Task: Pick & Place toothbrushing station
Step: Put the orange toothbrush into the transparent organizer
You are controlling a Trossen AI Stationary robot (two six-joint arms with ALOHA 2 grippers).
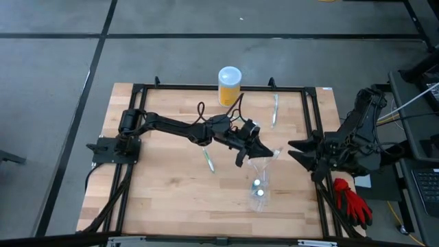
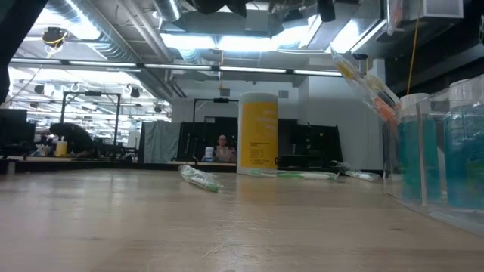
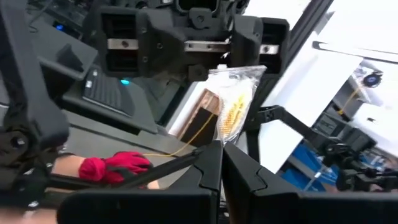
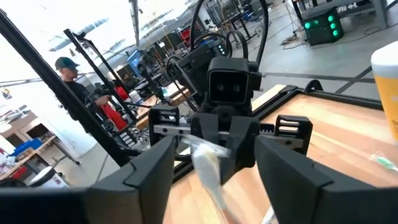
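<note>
1. Near edge: the wooden table [image 1: 158, 206] is bare along its near left side, which is the widest free space. A black frame rail [image 1: 312, 171] runs down the right side.
2. Near, right of middle: the clear plastic cup [image 1: 259, 185] stands a little way in from the right rail. In the low view something teal-blue shows through its wall, but I cannot make out what it is.
3. Just beyond the cup, above the table: the left gripper [image 1: 255, 147] is closed on a wrapped toothbrush [image 3: 239, 102], which is held tilted in the air.
4. Facing it from the right: the right gripper [image 1: 296, 147] has its fingers [image 4: 149, 171] spread wide. They sit just short of the wrapper's end and hold nothing.
5. Middle, left of the left gripper: a green toothbrush [image 1: 208, 161] lies flat on the wood, with clear table all round it.
6. Far right: a pale toothbrush [image 1: 275, 110] lies close to the far rail.
7. Far edge, centre: a yellow jar [image 1: 230, 84] with a white lid stands upright.
8. Off the table, near right: a red glove [image 1: 351, 199] sits beside the right arm's base.
9. Room: grey floor surrounds the table. Beyond it is a workshop with ceiling lights, where a person in a green cap [image 4: 65, 68] stands.
</note>
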